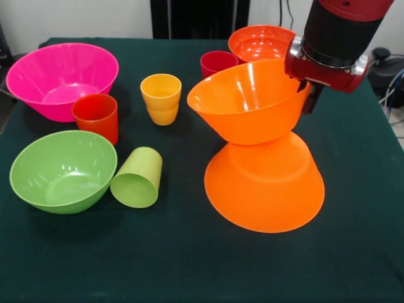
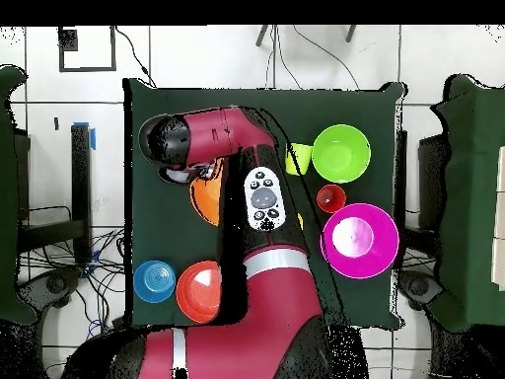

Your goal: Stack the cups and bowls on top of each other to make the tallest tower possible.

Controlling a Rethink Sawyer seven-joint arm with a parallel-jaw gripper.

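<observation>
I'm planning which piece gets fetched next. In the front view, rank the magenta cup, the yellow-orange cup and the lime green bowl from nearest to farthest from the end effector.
1. Magenta cup: just left of the end effector, behind the tilted orange bowl.
2. Yellow-orange cup: mid-table, farther left.
3. Lime green bowl: front left, clearly farthest.

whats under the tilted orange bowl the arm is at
A second large orange bowl, upside down, base up. The gripper holds the tilted bowl by its rim. The table beneath the upside-down bowl is covered, and the hand is in plain view at the upper bowl's rim.
</observation>
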